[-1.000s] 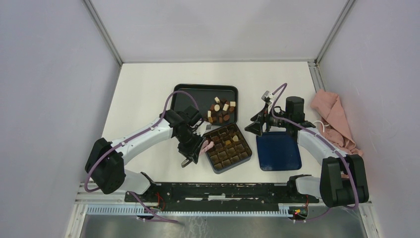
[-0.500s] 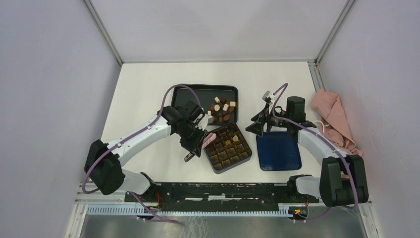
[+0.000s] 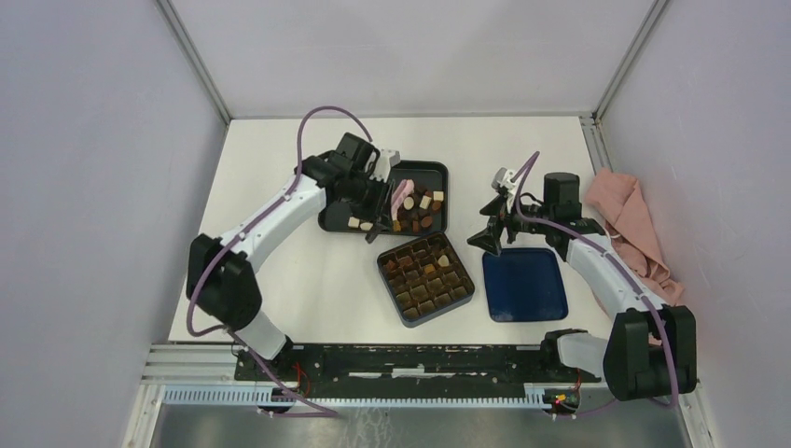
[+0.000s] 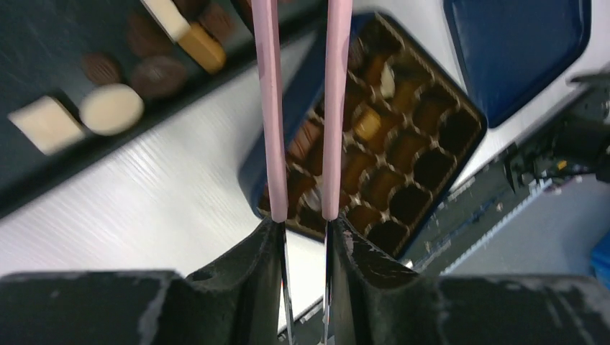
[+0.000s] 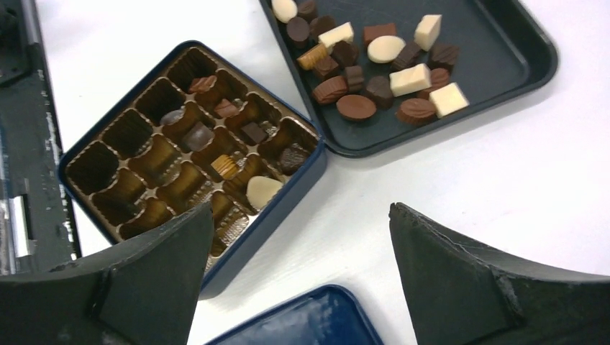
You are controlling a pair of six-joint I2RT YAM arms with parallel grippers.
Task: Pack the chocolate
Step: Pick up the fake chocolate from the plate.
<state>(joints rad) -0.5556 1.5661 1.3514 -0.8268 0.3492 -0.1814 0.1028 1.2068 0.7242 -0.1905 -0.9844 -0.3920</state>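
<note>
White tabletop (image 3: 270, 168): left pincer (image 4: 303, 233), stretched over the black tray (image 3: 340, 177), clasps pink tweezers (image 4: 266, 108); right pincer (image 5: 299, 212) hovers spread wide.

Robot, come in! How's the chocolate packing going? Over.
Left gripper shut on pink tweezers, over the tray. Right gripper open, empty. Chocolate mostly on tray, few in the box. Nothing blocking the box.

The tweezers' (image 4: 267, 108) tips ran off the left wrist view's bottom edge, so whether they held anything could not be told; the box (image 4: 248, 183) there was blurred. In the right wrist view, a finger (image 5: 144, 280) of the right gripper (image 5: 301, 208) hid the box's bottom corner, and the lid (image 5: 309, 320) was cut off below.
</note>
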